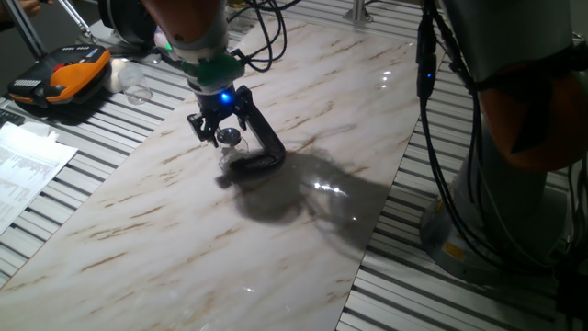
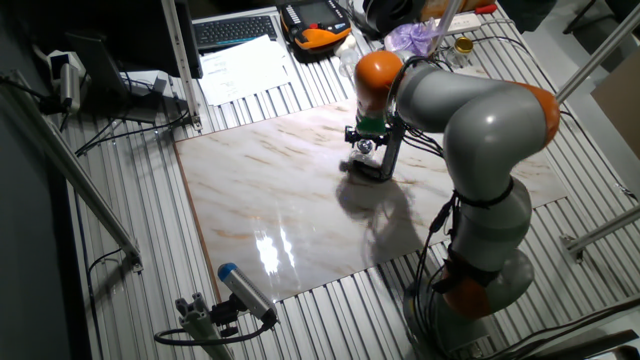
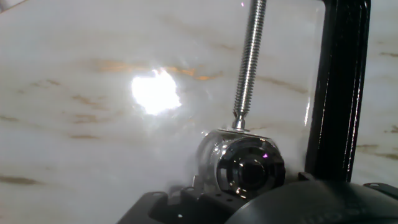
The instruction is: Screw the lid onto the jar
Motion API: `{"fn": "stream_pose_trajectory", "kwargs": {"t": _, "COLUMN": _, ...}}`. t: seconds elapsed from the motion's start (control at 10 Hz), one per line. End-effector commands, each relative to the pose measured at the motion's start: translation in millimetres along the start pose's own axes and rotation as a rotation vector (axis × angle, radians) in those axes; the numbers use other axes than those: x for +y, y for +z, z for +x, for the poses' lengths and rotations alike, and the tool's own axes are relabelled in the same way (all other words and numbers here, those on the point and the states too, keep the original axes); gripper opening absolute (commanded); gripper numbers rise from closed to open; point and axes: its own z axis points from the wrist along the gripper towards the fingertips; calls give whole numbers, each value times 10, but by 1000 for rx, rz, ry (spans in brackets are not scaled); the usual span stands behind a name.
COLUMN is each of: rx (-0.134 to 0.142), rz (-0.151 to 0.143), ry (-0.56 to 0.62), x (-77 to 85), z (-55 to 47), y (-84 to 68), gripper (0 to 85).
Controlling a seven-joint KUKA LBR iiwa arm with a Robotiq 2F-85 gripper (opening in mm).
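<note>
The small clear glass jar (image 3: 214,155) is pinned in the black C-clamp (image 3: 339,93), with the clamp's threaded screw (image 3: 249,62) pressing on its side. The shiny silvery lid (image 3: 249,168) sits on the jar's mouth and faces the hand camera. In one fixed view my gripper (image 1: 220,127) hangs directly over the lid (image 1: 228,137) and the clamp (image 1: 266,147). Its fingers stand spread wider than the lid, one on each side. The other fixed view shows the gripper (image 2: 366,138) above the clamp (image 2: 385,160). The jar's lower body is hidden only from the hand camera.
The clamp rests on a marble board (image 1: 184,230) laid on a slatted metal table. An orange and black case (image 1: 60,78), another clear glass vessel (image 1: 138,92) and papers (image 1: 23,170) lie at the far left. The arm's base (image 2: 480,260) stands beside the board.
</note>
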Motion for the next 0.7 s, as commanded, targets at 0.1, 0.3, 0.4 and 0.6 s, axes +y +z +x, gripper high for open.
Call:
{"fn": "stream_pose_trajectory", "kwargs": {"t": 0.1, "rx": -79, "rz": -116, "ry": -849, "x": -7, "z": 18, "y": -7, "gripper": 850}}
{"fn": "stream_pose_trajectory", "kwargs": {"t": 0.3, "rx": -77, "rz": -155, "ry": -849, "x": 9, "z": 34, "y": 13, "gripper": 850}}
{"fn": "stream_pose_trajectory", "kwargs": {"t": 0.4, "rx": -73, "rz": -143, "ry": -850, "x": 25, "z": 36, "y": 13, "gripper": 850}}
{"fn": "stream_pose_trajectory", "kwargs": {"t": 0.6, "rx": -58, "rz": -126, "ry": -851, "x": 63, "z": 37, "y": 12, "gripper": 850}}
